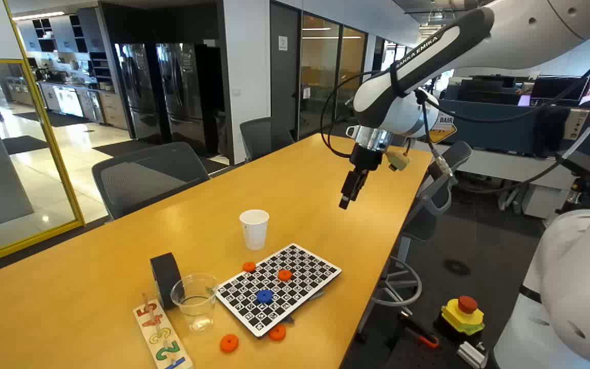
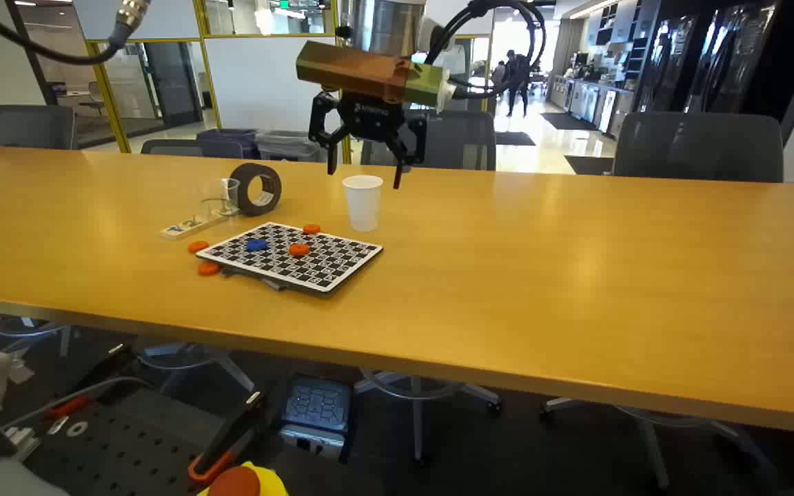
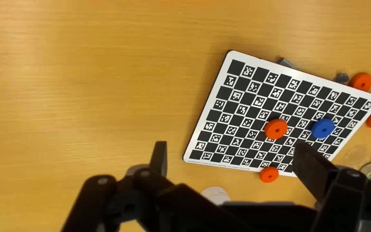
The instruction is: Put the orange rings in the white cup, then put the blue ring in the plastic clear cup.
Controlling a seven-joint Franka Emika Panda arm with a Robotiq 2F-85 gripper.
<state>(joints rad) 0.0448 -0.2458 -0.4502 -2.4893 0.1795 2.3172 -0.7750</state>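
Observation:
Several orange rings show in all views. An orange ring (image 1: 285,275) lies flat on the checkered board, with a blue ring (image 1: 264,296) near it. Other orange rings rest around the board's edges: an orange ring (image 1: 249,266) on the white cup's side, an orange ring (image 1: 277,332) at the opposite edge and an orange ring (image 1: 229,343) on the table. The white cup (image 2: 363,203) stands upright beyond the board; my gripper hides part of it in the wrist view. Upright stands the plastic clear cup (image 1: 195,302). My gripper (image 3: 231,145) hangs open above the table, nothing between its fingers.
The checkered board (image 3: 237,112) lies slightly raised, with grey pieces poking out beneath it. A black tape roll (image 2: 257,189) stands on edge behind the clear cup. Next to that cup lies a wooden number board (image 1: 162,335). Chairs (image 1: 149,171) line the table.

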